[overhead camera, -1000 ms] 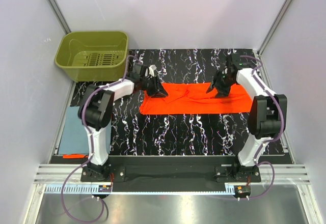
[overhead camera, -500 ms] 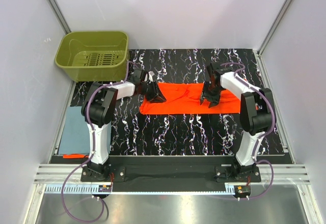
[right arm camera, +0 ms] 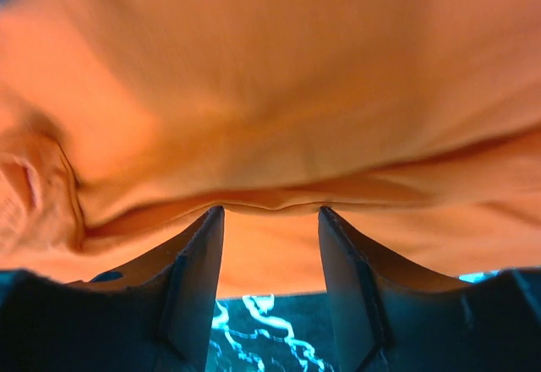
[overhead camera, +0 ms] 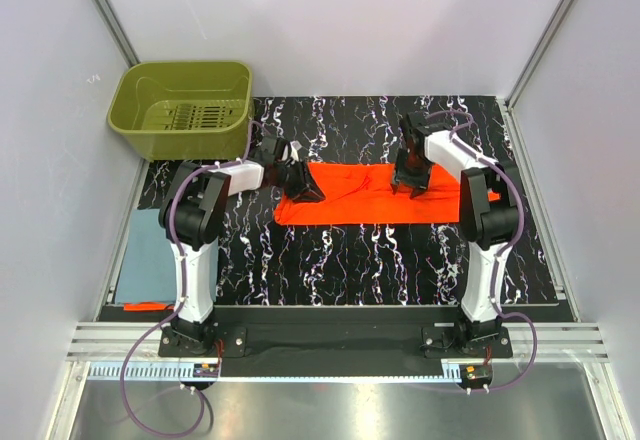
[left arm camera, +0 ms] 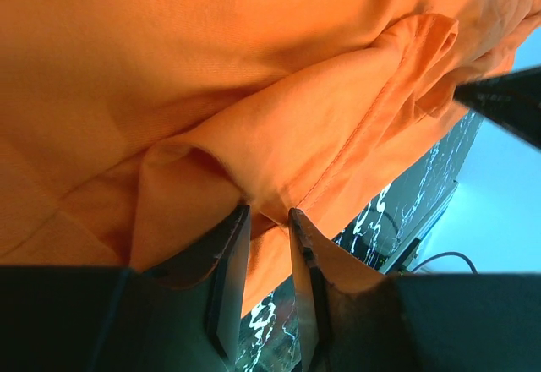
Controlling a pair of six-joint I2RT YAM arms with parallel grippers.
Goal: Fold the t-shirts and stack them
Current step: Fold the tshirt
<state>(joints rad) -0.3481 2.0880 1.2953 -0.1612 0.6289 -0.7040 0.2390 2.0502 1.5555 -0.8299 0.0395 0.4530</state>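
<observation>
Spread t-shirt (overhead camera: 365, 203) at centre of the worktop (overhead camera: 340, 255), basket (overhead camera: 135, 128) at 10 o'clock, folded t-shirt (overhead camera: 145, 260) at 8 o'clock, left tool (overhead camera: 303, 189) on the spread one's 9 o'clock end, right tool (overhead camera: 410, 183) toward 3 o'clock.

White-and-black arms (overhead camera: 195, 260), purple cables (overhead camera: 140, 380), dark fingers (left arm camera: 224, 279)

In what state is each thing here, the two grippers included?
orange t-shirt: lying in a long strip, partly folded.
blue-grey t-shirt: folded flat, far left.
basket: upright, empty.
left gripper: shut on the orange t-shirt.
right gripper: open, astride a fold of it.
</observation>
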